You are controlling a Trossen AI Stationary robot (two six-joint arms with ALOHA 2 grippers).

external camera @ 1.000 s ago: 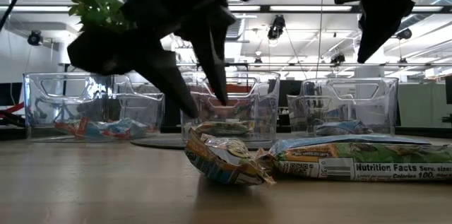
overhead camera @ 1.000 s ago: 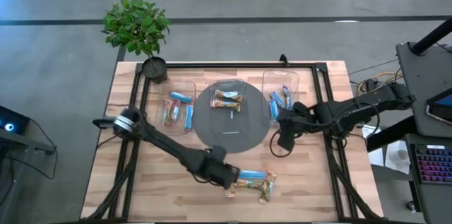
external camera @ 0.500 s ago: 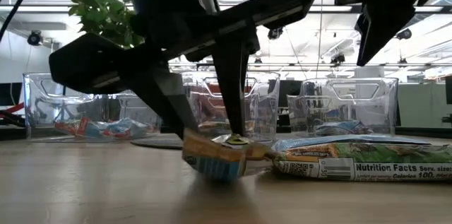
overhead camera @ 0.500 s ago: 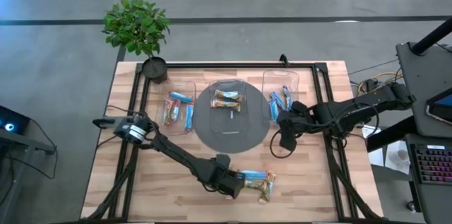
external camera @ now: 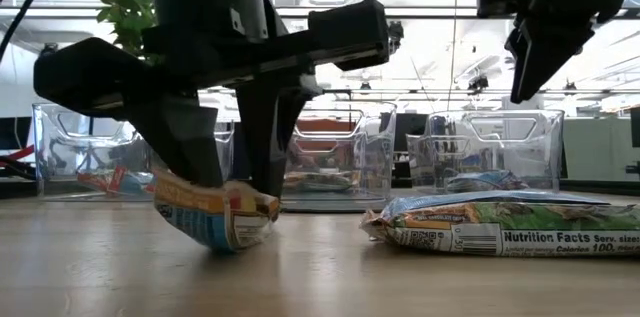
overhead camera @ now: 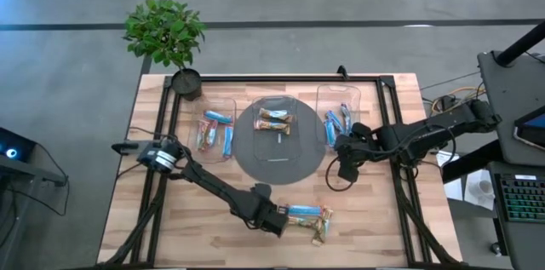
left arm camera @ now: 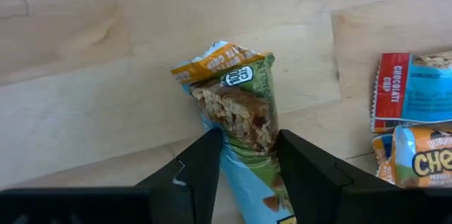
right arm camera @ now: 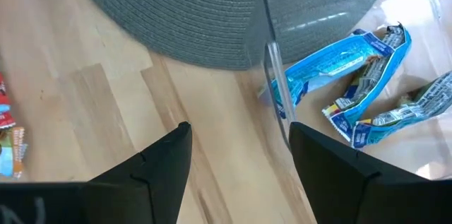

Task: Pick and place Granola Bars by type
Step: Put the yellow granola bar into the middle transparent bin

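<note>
Left tool [left arm camera: 244, 174] grips a green, orange and tan granola bar [left arm camera: 239, 107] between its two dark fingers, low over the front of the wooden counter [overhead camera: 196, 210]; in the low view the same bar [external camera: 215, 215] hangs crumpled under the tool [external camera: 230, 172], its lower corner at or just off the wood, and I cannot tell whether it touches. The bar's near end is hidden between the fingers in the left wrist view, and its printing is only partly legible. In the high view the left tool [overhead camera: 271, 220] covers most of this bar, so only the loose bars [overhead camera: 311, 216] just beside it show clearly: crinkled shiny wrappers, orange, blue and tan, lying flat on the pale planks. One long green wrapper [external camera: 500, 225] lies flat in the low view, cut off at the picture's edge. Right tool [overhead camera: 341, 161] hovers beside the right clear bin [overhead camera: 341, 93], its fingers set wide apart in the right wrist view [right arm camera: 236, 160]; that view shows bright blue bars [right arm camera: 346, 65] through the bin's transparent wall, their shapes bent by the plastic. Three clear, hard-walled bins stand in a row at the back: the left bin [overhead camera: 213, 100] holds mixed blue and orange bars, and the middle bin [overhead camera: 274, 101] sits on a round grey woven mat [overhead camera: 255, 155] with two tan bars inside. A potted plant [overhead camera: 166, 31] stands at the counter's back left corner.
</note>
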